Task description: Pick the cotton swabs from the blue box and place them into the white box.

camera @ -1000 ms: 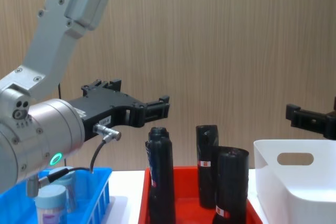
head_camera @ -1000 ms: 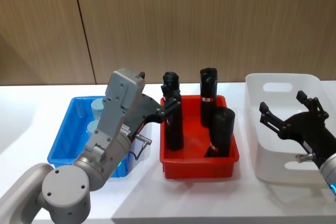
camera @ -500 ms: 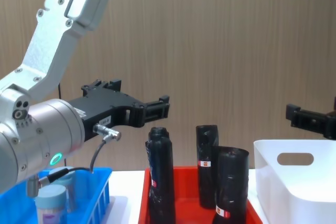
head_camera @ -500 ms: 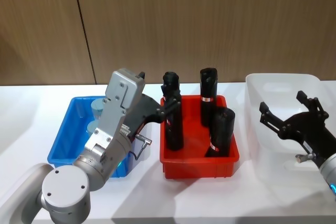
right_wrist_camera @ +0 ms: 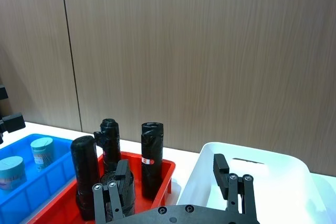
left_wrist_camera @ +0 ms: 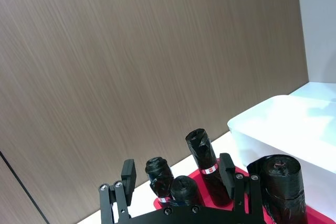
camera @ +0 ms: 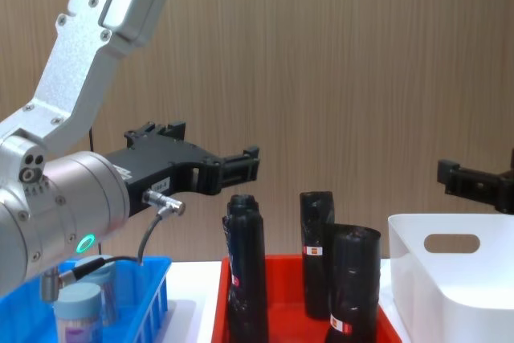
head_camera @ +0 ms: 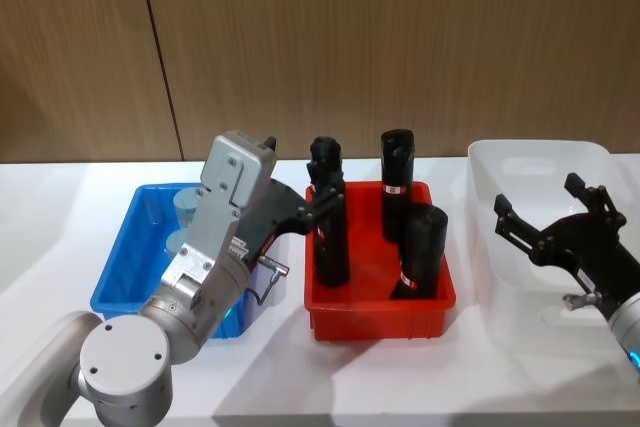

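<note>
inside the blue box [head_camera: 120, 262], clear cotton swabs [right_wrist_camera: 42, 151] wear pale blue-grey lids.

Bright, even indoor light, soft shadows on the tabletop [head_camera: 520, 387] (mild glare), focus sharp.

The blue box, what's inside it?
Two cotton swab tubs with pale lids stand in the blue box. The left arm hides the box's near right part in the head view, so more tubs could sit there.
</note>
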Robot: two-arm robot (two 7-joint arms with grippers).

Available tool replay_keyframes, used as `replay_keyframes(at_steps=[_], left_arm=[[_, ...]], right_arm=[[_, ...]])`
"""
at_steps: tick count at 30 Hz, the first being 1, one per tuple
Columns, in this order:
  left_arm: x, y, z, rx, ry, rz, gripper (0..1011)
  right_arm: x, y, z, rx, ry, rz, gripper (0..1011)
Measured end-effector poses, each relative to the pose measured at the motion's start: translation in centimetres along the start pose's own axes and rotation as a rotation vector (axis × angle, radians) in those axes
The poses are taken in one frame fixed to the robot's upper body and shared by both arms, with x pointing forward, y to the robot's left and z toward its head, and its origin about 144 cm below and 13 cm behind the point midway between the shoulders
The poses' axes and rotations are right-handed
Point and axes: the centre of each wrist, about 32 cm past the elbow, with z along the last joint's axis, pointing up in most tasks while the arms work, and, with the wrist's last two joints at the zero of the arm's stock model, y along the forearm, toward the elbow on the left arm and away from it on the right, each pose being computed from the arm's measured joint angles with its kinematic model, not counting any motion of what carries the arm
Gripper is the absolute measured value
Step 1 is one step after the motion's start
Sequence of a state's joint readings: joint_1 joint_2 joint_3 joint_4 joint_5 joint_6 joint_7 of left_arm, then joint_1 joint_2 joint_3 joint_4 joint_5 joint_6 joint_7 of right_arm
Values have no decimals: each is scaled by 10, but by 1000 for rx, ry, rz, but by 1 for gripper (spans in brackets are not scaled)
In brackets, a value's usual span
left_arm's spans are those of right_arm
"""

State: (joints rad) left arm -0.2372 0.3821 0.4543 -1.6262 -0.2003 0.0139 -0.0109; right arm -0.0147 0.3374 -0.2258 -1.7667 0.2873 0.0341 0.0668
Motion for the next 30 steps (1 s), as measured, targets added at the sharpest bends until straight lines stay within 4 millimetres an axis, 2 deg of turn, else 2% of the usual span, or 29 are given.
replay_keyframes(at_steps=[30], left_arm=[[0, 0, 0, 0, 0, 0, 1004]], right_arm=[[0, 0, 0, 0, 0, 0, 1002]])
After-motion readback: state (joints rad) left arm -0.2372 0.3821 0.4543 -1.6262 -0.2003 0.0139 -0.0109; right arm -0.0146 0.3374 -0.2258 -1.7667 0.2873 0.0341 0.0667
